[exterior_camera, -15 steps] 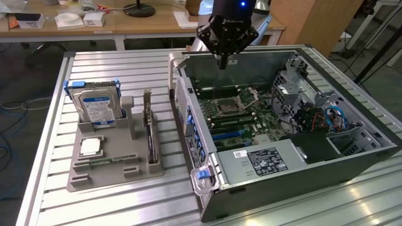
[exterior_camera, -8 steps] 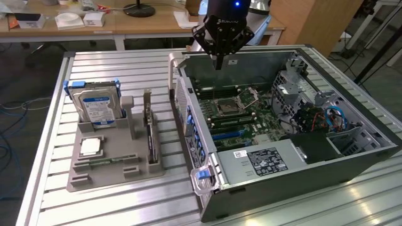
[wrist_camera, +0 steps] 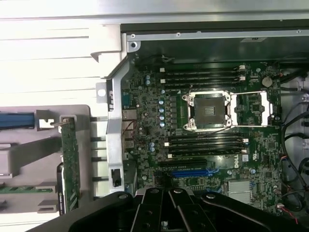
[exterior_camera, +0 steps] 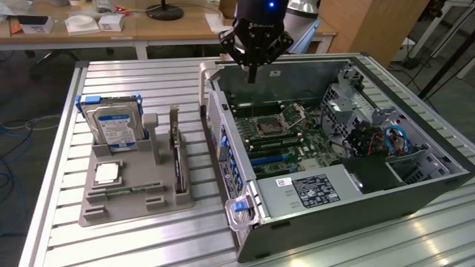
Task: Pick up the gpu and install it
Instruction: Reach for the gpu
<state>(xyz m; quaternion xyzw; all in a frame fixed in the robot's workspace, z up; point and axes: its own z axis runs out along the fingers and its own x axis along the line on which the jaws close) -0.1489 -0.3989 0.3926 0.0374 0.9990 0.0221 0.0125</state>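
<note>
**Exterior view:** The claw (exterior_camera: 252,77) hangs in the upper middle of the frame, over the far rim of the open computer case (exterior_camera: 215,114). Its fingers are pinched together and hold nothing. The gpu (exterior_camera: 177,153) stands on edge in the grey rack (exterior_camera: 111,211) on the desk (exterior_camera: 148,78), left of centre and just beside the case wall. From the claw it lies lower in the frame and toward the exterior view's left. Its long axis runs up and down the frame, along that wall.

**Wrist view:** The claw (wrist_camera: 169,208) sits shut above the motherboard (wrist_camera: 203,145). The gpu (wrist_camera: 71,164) shows as a narrow green strip outside the case wall, well apart from the claw.
</note>
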